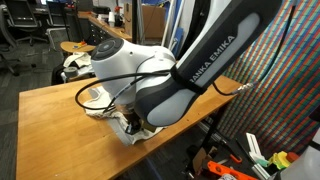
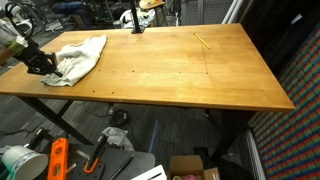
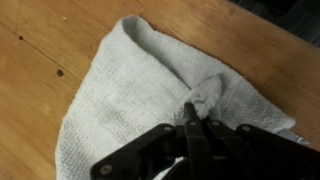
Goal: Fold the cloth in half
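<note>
The pale cloth (image 2: 84, 52) lies rumpled at the left end of the wooden table (image 2: 190, 72). The gripper (image 3: 192, 108) sits over the cloth's left side, jaws pinched tight on a raised tuft of the fabric.

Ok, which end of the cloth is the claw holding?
The cloth end by the long edge on the robot's side of the table: the claw pinches a raised fold there; the other end lies flat, free.

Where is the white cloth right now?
The white cloth lies crumpled on the wooden table, at its end toward the picture's left in an exterior view. The gripper pinches a bunched fold of it, as the wrist view shows.
</note>
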`<action>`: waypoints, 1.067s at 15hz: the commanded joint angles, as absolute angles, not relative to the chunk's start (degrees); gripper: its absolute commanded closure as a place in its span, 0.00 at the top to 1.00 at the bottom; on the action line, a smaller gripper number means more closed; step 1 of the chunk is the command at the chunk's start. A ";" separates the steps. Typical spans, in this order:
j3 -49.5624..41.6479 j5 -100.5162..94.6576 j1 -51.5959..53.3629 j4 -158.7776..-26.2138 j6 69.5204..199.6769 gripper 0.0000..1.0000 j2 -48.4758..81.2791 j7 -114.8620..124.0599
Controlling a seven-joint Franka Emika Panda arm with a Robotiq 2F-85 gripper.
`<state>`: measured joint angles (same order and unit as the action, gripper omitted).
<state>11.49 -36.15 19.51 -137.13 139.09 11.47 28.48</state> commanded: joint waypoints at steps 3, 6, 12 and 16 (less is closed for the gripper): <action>10.97 -35.58 19.68 -133.85 138.70 0.01 14.68 22.43; 10.01 -38.38 19.34 -132.23 139.24 0.01 16.42 22.64; 9.54 -34.57 17.02 -131.47 138.32 0.01 16.83 13.88; 9.61 -32.61 16.40 -132.13 137.64 0.01 16.15 8.05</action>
<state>9.56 -34.51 17.68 -132.08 138.34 14.76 13.03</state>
